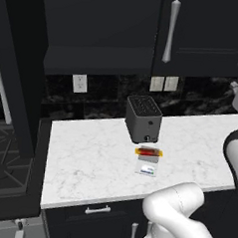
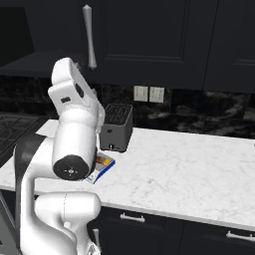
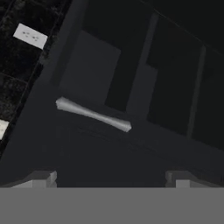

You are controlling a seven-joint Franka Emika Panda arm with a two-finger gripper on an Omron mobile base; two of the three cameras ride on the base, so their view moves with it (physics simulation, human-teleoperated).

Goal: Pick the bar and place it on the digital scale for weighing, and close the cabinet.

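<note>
One black boxy toaster (image 1: 143, 119), one red-and-yellow wrapped bar (image 1: 149, 152), one flat white scale (image 1: 147, 166), three white wall outlet plates (image 1: 80, 83).

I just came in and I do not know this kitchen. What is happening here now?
The bar already lies on the scale, on the counter in front of the toaster. The arm is raised toward the cabinet. Its fingers are open and empty, facing a silver door handle without touching it. A door stands open at the left of the left base view.
</note>
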